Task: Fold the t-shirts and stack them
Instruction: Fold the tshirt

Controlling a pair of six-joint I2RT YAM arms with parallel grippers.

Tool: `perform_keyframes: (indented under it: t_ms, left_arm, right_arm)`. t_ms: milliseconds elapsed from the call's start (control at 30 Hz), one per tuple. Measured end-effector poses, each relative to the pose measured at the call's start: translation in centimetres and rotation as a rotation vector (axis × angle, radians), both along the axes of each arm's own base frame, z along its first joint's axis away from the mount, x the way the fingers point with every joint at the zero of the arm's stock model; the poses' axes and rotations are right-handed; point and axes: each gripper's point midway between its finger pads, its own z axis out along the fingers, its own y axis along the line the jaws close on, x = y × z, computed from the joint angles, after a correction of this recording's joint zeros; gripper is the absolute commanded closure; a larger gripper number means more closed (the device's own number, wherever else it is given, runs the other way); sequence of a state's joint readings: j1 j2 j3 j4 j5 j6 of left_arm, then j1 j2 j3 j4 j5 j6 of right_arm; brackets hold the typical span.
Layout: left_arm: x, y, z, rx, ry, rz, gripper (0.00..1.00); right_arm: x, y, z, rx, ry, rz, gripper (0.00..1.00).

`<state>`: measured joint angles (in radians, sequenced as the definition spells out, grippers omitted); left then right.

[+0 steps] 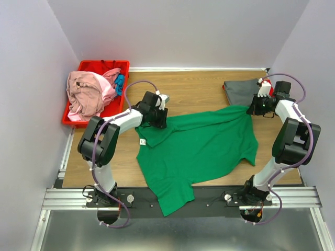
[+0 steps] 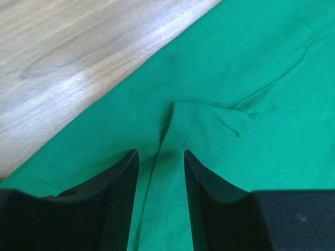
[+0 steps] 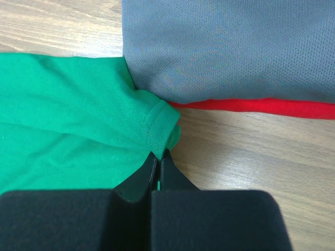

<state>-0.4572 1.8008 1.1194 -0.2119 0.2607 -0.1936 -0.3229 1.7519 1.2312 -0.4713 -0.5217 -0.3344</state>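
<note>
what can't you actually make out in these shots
Top view: the blue cloth in the red plastic bin is mostly buried under the crumpled pink shirt.
Right wrist view: only an edge of the red fabric shows beneath the folded grey mesh t-shirt.
Left wrist view: the bright green t-shirt overruns the frame.

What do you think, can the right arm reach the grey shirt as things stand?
Probably yes: the grey shirt lies just beyond the right gripper, nothing between, though it is shut on the green shirt.

Red bin (image 1: 91, 65), wooden table (image 1: 193, 89)
</note>
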Motion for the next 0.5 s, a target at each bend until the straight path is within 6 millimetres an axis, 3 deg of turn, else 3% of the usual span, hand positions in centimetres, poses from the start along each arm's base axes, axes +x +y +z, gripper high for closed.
perform_keyframes:
  t_ms: [133, 400, 500]
  left_arm:
    - [-0.8, -0.4, -1.5, 0.041, 0.032, -0.025, 0.55]
    - [-1.1, -0.5, -2.0, 0.061, 0.052, -0.029, 0.92]
    - [-1.4, -0.4, -1.9, 0.063, 0.062, -0.026, 1.00]
  right_arm:
    - [0.0, 0.0, -0.1, 0.001, 0.002, 0.000, 0.98]
    - [0.0, 0.0, -0.1, 0.002, 0.002, 0.001, 0.98]
    - [0.0, 0.0, -0.1, 0.002, 0.002, 0.001, 0.98]
